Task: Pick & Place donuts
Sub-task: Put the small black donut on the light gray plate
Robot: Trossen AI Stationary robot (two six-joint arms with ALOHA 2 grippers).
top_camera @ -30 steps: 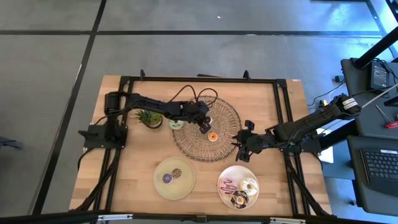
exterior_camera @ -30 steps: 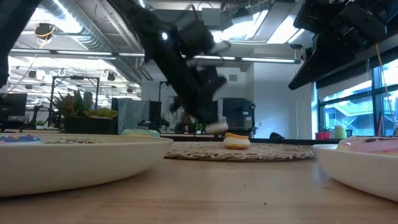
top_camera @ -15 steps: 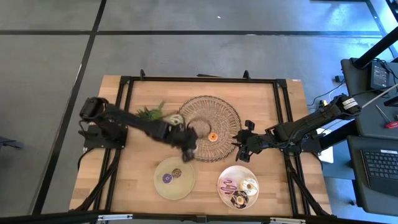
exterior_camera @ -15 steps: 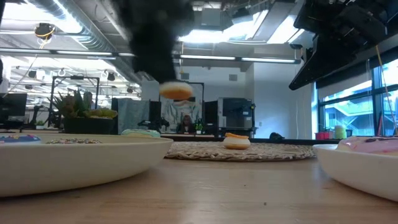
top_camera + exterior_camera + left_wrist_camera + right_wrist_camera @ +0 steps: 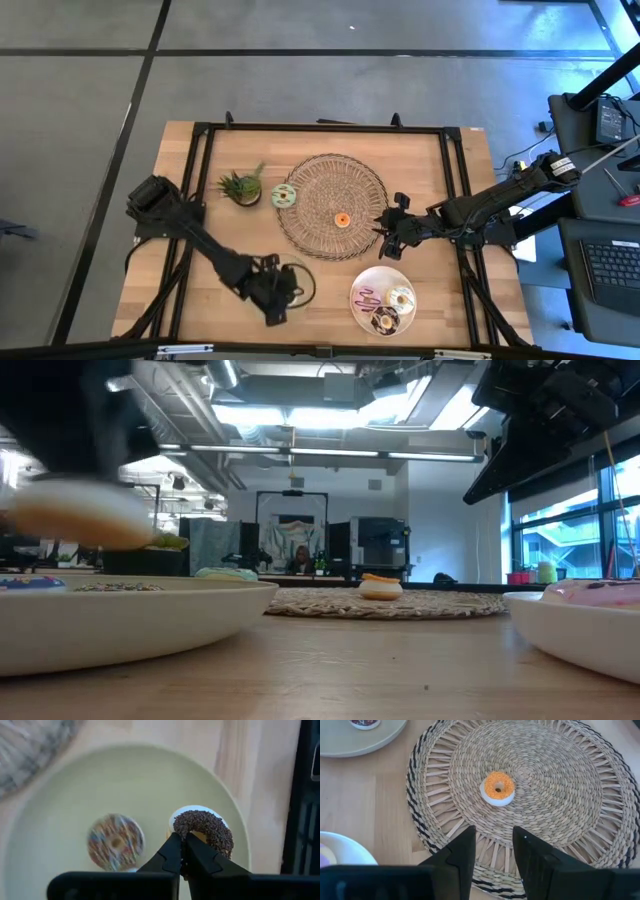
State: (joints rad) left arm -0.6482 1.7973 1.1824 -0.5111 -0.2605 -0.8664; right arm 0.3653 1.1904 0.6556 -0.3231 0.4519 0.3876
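Note:
My left gripper [image 5: 182, 840] is shut on a brown-sprinkled donut [image 5: 205, 829] above the pale green plate [image 5: 60, 815] near the table's near edge; the low view shows the donut [image 5: 82, 520] as a blur over that plate's rim [image 5: 150, 595]. A rainbow-sprinkled donut [image 5: 116, 841] lies flat on this plate. An orange donut [image 5: 342, 220] lies on the woven mat [image 5: 330, 180]. A green donut [image 5: 284, 196] lies at the mat's left edge. My right gripper [image 5: 494, 840] is open, hovering over the mat's right rim, apart from the orange donut [image 5: 498, 787]. My left gripper pinches the brown donut between its two fingers at one side of the ring [image 5: 187, 831]. The fingers come from above, slanting down over the plate. The donut is lifted clear of the plate, its sprinkled face toward the wrist camera.
A white plate [image 5: 358, 282] at the near right holds three donuts, among them a white one [image 5: 400, 297] and a brown one [image 5: 384, 320]. A small potted plant [image 5: 240, 187] stands left of the mat. Black frame rails [image 5: 320, 128] border the table.
My left gripper, shut on the brown donut, has swung from the woven mat toward the table's near edge and left, carrying the donut lifted clear to above the pale green plate. My right arm has kept still.

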